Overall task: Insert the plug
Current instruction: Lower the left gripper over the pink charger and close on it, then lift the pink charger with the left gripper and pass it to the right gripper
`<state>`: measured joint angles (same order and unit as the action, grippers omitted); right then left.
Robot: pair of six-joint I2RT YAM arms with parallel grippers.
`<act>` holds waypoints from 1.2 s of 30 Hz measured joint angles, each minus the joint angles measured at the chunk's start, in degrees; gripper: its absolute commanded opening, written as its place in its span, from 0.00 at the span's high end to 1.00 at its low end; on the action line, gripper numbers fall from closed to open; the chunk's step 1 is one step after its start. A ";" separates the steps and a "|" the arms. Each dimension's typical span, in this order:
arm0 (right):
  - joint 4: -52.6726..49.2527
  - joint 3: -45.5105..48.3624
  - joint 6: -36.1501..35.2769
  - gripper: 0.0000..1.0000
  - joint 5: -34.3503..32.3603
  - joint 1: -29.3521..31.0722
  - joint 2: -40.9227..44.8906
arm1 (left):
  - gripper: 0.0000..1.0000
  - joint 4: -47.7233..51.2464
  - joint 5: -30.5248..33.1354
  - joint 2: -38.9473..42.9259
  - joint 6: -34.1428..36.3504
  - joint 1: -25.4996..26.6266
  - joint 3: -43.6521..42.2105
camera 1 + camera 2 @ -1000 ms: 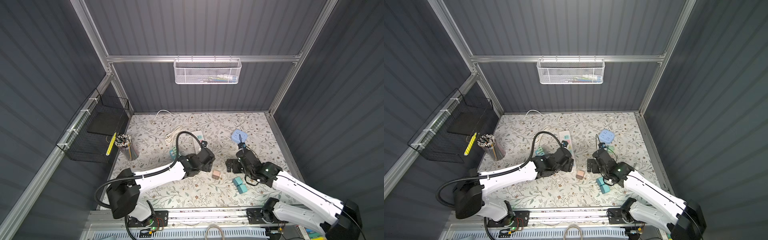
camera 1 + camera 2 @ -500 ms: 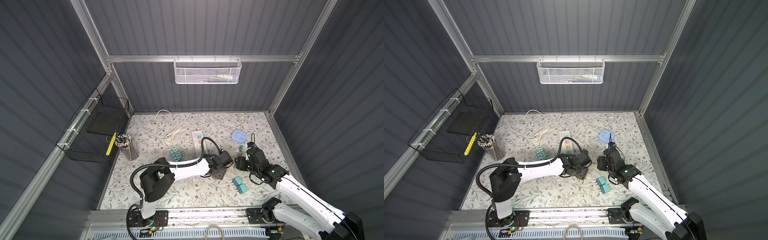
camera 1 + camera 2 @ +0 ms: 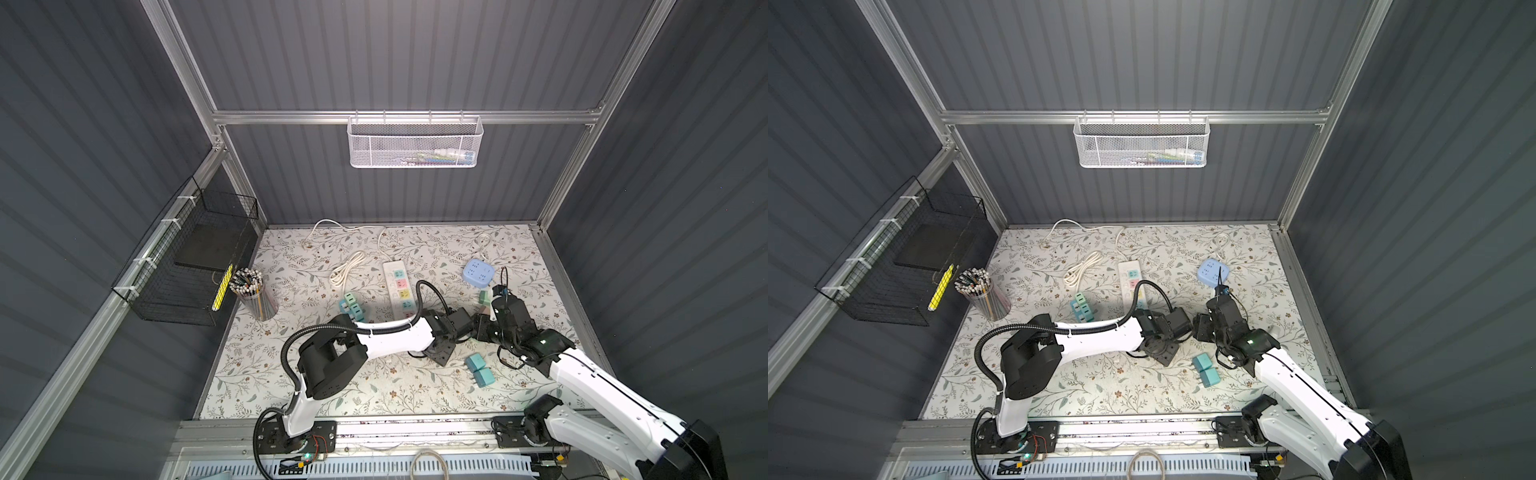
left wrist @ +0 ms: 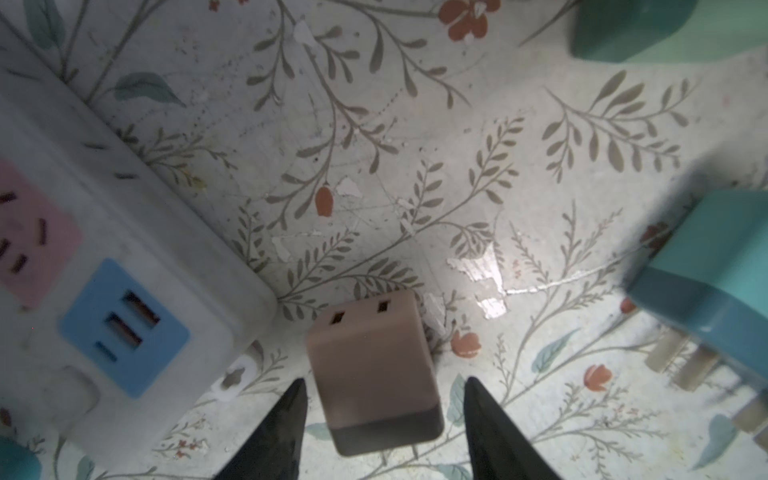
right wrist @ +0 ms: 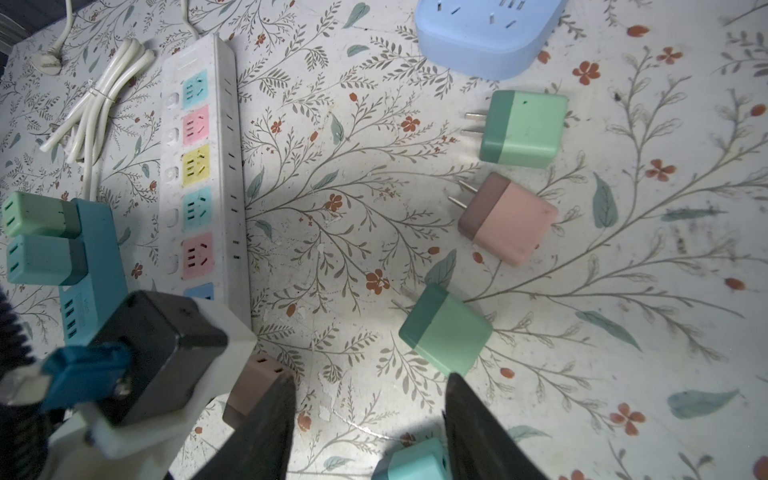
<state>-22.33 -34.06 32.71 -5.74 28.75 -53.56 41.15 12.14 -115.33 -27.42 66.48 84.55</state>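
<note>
Though parted, straddles plug [image 4: 374, 365] beside strip [image 4: 137, 216] with left jaws, unclamped; hovers over counter [image 5: 623, 332] with right jaws spread, empty.

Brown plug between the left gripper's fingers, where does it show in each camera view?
Top views: hidden beneath the left gripper in both.
Left wrist: brown plug sits between the gripper's fingers.
Right wrist: partly behind the left arm's wrist camera.
Shared landmark: the white power strip, its end beside the plug in both wrist views.

Top views high overhead, wrist views close — sharing power strip [image 4: 137, 232] [image 5: 230, 174]
</note>
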 measured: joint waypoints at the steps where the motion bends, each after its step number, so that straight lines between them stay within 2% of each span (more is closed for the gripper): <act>1: 0.24 0.00 0.00 0.41 0.13 0.00 -0.13 | 0.42 -0.02 0.00 -0.22 -0.04 0.11 -0.02; 6: 1.38 0.00 -0.02 0.41 0.48 -0.02 -0.17 | 0.48 -0.48 0.44 -1.57 -0.22 0.20 -0.13; 14: 1.46 0.66 0.00 0.41 0.59 -0.07 0.57 | 0.67 -2.84 2.91 -2.21 -0.68 0.20 -1.16; 21: -0.50 0.85 0.00 0.40 -0.11 -0.22 2.93 | 0.85 -8.85 5.33 2.32 0.59 0.24 -8.46; 22: -0.96 0.76 0.02 0.40 -0.11 -0.33 3.50 | 0.89 -10.19 5.51 3.85 1.31 0.24 -10.49; 24: -2.03 0.28 0.04 0.38 0.26 -0.66 4.90 | 0.90 -13.49 6.12 8.17 2.34 0.24 -15.28; 27: -3.13 -2.47 0.09 0.38 2.60 -0.98 6.29 | 0.91 -21.79 7.21 18.29 3.82 0.24 -23.47; 31: -3.13 -9.62 -0.87 0.47 6.99 -1.03 4.92 | 0.93 -39.74 9.16 32.06 8.44 0.24 -34.84; 36: -2.27 -16.92 -3.19 0.51 15.34 -0.94 -0.17 | 1.00 -64.76 10.93 40.54 18.91 0.24 -51.76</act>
<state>-24.60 -50.98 29.52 9.61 27.81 -53.74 -23.62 23.07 -74.78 -8.51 66.72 32.80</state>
